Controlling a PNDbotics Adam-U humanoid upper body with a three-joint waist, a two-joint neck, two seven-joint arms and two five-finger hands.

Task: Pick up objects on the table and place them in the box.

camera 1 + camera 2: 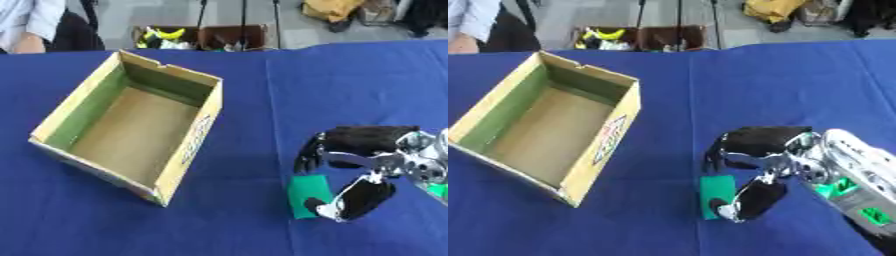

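Note:
A green object (307, 195) lies on the blue tablecloth, right of the box. My right hand (363, 150) comes in from the right and hovers over it, with fingers (308, 152) curled above its far edge and the thumb (357, 200) by its near right corner. The green object sits in the gap between them; I cannot tell whether they touch it. The open cardboard box (193, 145) stands at the left with a bare brown floor, nothing inside. My left hand is out of sight.
The blue cloth (350, 85) covers the whole table. Beyond the far edge sit a crate (201, 37) of mixed items and a yellow bag (331, 9) on the floor. A person's sleeve (26, 25) shows at the far left corner.

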